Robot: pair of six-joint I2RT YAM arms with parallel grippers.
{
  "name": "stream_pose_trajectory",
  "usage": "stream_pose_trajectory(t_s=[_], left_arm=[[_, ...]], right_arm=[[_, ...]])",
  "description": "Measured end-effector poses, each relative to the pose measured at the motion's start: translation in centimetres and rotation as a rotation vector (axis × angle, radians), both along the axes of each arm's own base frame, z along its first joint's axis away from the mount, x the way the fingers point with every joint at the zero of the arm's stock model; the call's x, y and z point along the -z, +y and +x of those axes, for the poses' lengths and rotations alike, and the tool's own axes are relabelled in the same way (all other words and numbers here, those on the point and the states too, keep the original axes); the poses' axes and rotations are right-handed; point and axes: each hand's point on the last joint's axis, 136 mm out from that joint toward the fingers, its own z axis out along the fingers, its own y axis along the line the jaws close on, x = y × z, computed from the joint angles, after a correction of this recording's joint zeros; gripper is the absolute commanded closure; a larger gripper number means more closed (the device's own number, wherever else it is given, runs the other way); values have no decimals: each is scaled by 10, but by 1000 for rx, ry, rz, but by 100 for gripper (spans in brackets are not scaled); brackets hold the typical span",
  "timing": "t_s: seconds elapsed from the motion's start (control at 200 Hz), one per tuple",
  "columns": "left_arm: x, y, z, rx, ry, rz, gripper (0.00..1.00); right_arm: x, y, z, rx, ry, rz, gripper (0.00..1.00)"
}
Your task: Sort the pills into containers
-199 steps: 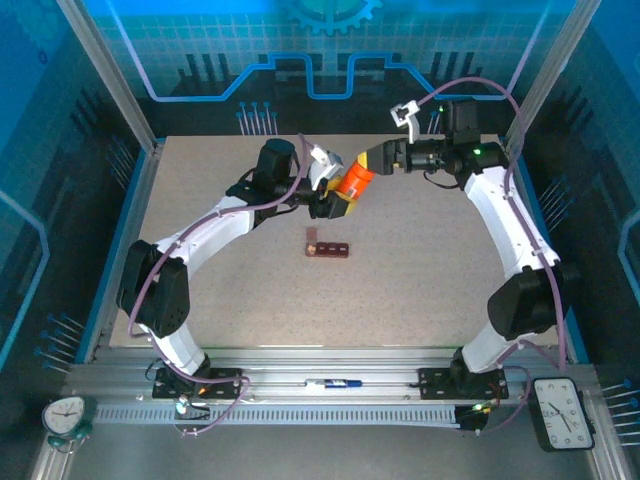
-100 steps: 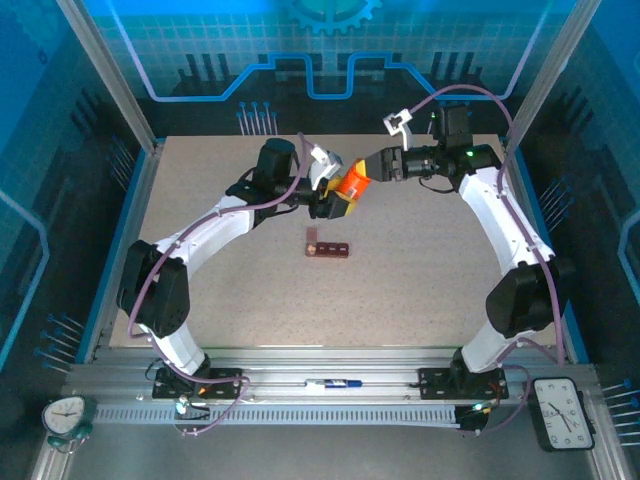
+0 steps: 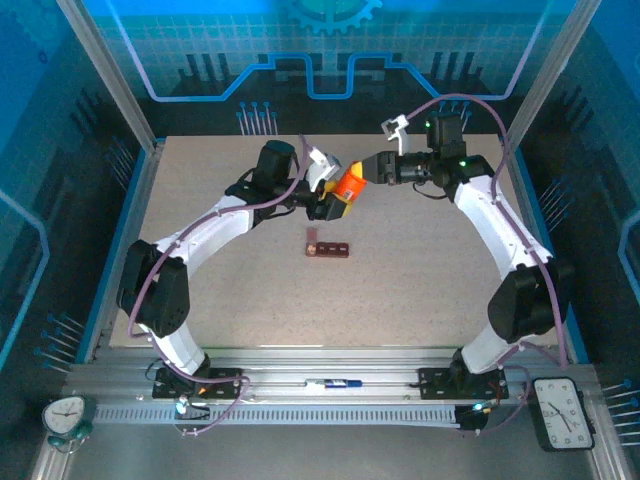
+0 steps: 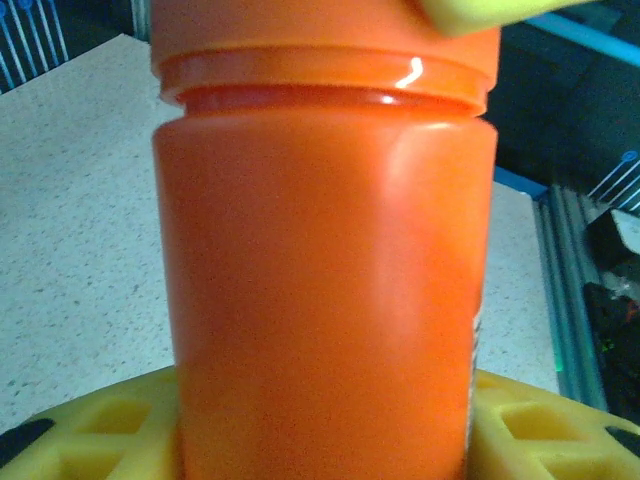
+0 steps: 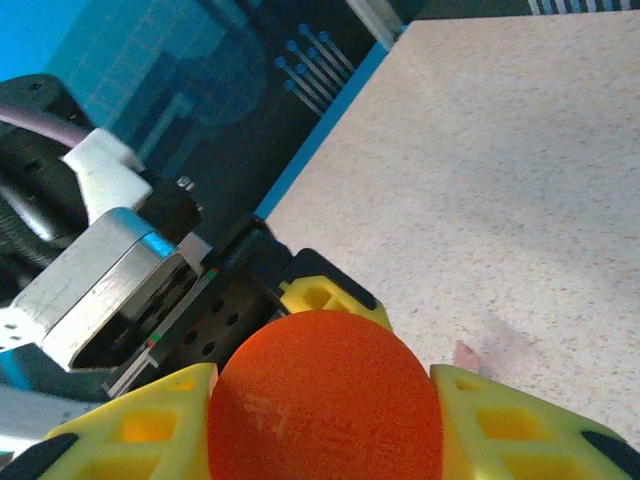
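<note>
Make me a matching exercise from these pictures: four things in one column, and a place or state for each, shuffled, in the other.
Things:
1. bottle
2. containers
3. left hand
4. right hand

Places or states:
A. lying on the table
B. clamped on the bottle's body
C. orange, held by both hands
D. closed on the cap

Pairs: 1-C, 2-A, 3-B, 4-D.

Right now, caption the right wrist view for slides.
Right gripper grips the orange bottle by its cap; left gripper holds its body.
</note>
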Motion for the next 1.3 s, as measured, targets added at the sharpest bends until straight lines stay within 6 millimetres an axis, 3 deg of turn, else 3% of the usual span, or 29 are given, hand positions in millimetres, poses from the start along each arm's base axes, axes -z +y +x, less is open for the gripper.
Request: stream_pose_trajectory(t_s=[0.395, 0.625, 0.72, 0.871, 0.966, 1.071, 1.301], left_arm=[[52, 8, 15, -172, -125, 195, 100], [49, 9, 23, -215, -168, 202, 100], [46, 8, 25, -218, -181, 193, 100], [31, 2, 27, -210, -222, 138, 100], [17, -3, 27, -198, -246, 87, 100], [5, -4, 28, -192, -252, 37, 100], [-9, 7, 30, -167, -182, -67, 100]], right_arm=[[47, 9, 10, 365, 93, -94, 68], [45, 8, 17, 430, 96, -73, 64], [40, 6, 18, 435, 90, -68, 55], [27, -3, 19, 423, 101, -29, 27], [15, -10, 15, 408, 102, 0, 16], [-5, -16, 3, 366, 71, 32, 11], [-57, -30, -19, 243, -112, 98, 13]])
